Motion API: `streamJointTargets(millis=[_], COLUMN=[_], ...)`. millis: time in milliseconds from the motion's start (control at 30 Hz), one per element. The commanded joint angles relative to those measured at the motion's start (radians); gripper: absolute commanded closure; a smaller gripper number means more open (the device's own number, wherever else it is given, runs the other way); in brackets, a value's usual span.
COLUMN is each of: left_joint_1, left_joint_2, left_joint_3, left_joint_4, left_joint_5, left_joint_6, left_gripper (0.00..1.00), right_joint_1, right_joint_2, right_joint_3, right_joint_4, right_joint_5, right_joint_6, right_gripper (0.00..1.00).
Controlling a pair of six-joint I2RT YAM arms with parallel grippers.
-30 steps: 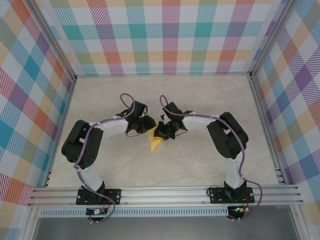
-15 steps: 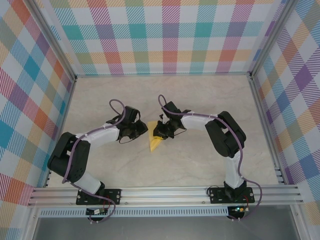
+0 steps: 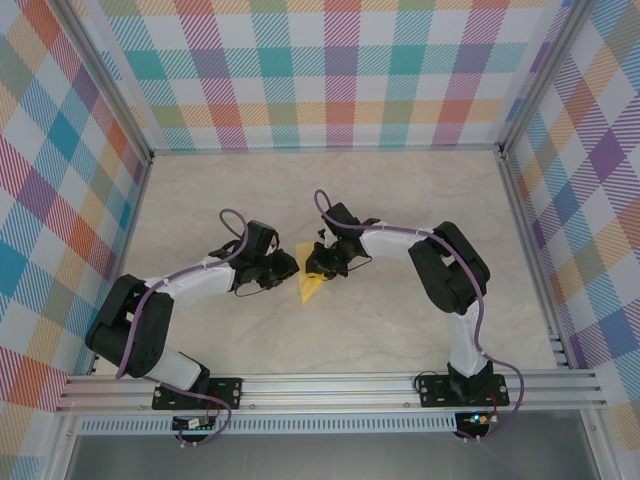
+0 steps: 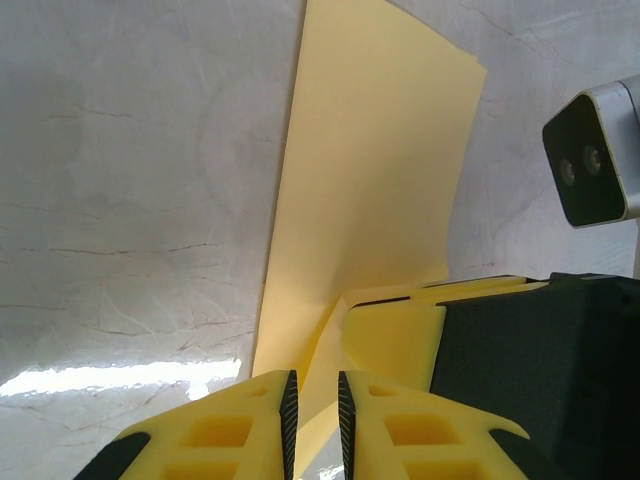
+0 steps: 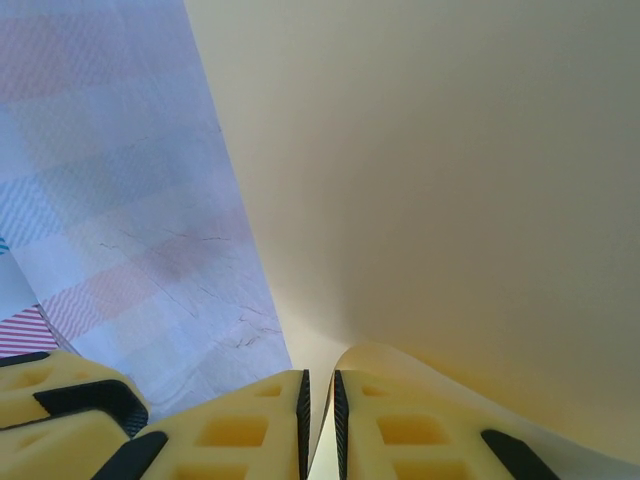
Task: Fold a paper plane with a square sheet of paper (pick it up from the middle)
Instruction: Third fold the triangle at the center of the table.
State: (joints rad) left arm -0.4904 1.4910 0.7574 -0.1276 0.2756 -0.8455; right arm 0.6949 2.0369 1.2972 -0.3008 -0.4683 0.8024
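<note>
L gripper (image 3: 284, 268): low over table (image 3: 420, 200), left of centre, pointing right. L wrist cam: fingers (image 4: 250, 425) closed to a thin slit, sheet of paper (image 4: 370, 180) lies below and beyond them, not pinched.

Sheet of paper (image 3: 311, 286): yellow, creased, mid-table btwn both grippers. Near end comes to a point, wider toward far end.

R gripper (image 3: 322, 263): just right of sheet, at its far part, pointing left. R wrist cam: pads (image 5: 265, 420) almost together, a curled edge of sheet clamped btwn them. R fingertips sit just beside L's.
</note>
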Motion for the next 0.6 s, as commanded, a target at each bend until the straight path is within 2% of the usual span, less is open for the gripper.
streamJointTargets(millis=[0, 567], left_joint_1=[-0.008, -0.010], left_joint_2=[-0.009, 0.002], left_joint_3=[-0.017, -0.021], left_joint_4=[0.002, 0.006], left_joint_5=[-0.009, -0.005], left_joint_6=[-0.009, -0.006], left_gripper=[0.79, 0.79], right_joint_1=[0.006, 0.006], right_joint_2=[0.022, 0.037], right_joint_3=[0.024, 0.030], right_joint_4=[-0.010, 0.006], right_joint_5=[0.003, 0.011], right_joint_6=[-0.011, 0.003], right_gripper=[0.85, 0.85])
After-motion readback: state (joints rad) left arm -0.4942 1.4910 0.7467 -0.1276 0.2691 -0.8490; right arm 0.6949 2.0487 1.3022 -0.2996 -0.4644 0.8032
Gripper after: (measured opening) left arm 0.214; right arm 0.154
